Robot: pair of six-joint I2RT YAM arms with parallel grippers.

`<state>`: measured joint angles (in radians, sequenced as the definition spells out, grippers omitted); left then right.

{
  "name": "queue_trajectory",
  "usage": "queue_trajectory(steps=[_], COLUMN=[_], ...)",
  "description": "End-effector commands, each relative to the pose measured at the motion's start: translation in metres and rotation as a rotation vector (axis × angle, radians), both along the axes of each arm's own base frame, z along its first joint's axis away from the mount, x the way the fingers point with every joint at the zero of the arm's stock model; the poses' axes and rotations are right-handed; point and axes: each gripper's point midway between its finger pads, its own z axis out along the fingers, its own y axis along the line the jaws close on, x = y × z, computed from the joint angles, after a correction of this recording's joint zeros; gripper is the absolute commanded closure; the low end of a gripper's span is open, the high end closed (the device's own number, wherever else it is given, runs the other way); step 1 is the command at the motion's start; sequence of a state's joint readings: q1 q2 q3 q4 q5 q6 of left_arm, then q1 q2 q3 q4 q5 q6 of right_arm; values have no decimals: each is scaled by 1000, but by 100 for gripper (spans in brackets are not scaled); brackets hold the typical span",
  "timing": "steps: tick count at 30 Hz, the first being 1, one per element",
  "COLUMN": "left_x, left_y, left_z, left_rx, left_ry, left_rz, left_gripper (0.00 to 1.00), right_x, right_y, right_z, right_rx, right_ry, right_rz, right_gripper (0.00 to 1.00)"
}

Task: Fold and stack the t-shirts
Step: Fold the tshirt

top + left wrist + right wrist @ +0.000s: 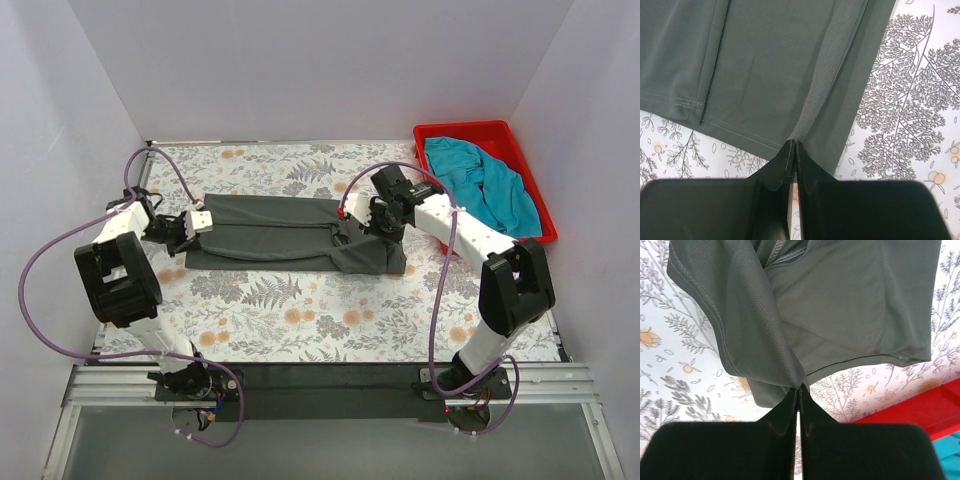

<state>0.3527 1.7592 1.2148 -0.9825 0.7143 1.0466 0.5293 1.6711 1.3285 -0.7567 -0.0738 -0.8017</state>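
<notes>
The dark charcoal grey t-shirt lies folded lengthwise into a long strip across the middle of the table. My left gripper is shut on its left end; in the left wrist view the gripper pinches the hem of the shirt. My right gripper is shut on its right end; in the right wrist view the gripper pinches a lifted fold of the shirt. The teal-blue t-shirt lies crumpled in the red bin.
The red plastic bin stands at the back right corner; its edge shows in the right wrist view. The floral tablecloth covers the table. White walls close in the back and both sides.
</notes>
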Motion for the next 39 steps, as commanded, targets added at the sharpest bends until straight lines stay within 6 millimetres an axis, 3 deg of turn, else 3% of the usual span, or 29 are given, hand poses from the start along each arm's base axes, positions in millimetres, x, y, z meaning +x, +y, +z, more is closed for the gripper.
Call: queue_trajectory(steps=[1,17,33,35,36,37,38,39], left_x=[24,39,56,60,65,65,71,68], left_y=[3,5,5,2,3,3,4,3], left_z=[12,0,-11,-9,-6,-7,1,3], left_rx=[4,5,4,-21,-28,-60,-69,-96], left_ry=[-67,-60,-65,-64,-70,-23,-19,23], left_rz=[3,9,27,56,79,140,170,211], left_gripper=[100,100,100,95,91,87,84,83], right_x=[17,50,63,68,70,76,80,81], right_y=[2,3,2,2,3,2,1,0], right_z=[9,-7,-23,-22,-21,-18,-13,-10], right_rx=[-11,-54,-75,-75,-69,-62,-48,-24], right_ry=[-36,-36,-12,-17,-18,-24,-27,-15], right_rz=[36,67,51,32,16,-9,-35,-84], right_gripper=[99,99,99,99,97,90,76,71])
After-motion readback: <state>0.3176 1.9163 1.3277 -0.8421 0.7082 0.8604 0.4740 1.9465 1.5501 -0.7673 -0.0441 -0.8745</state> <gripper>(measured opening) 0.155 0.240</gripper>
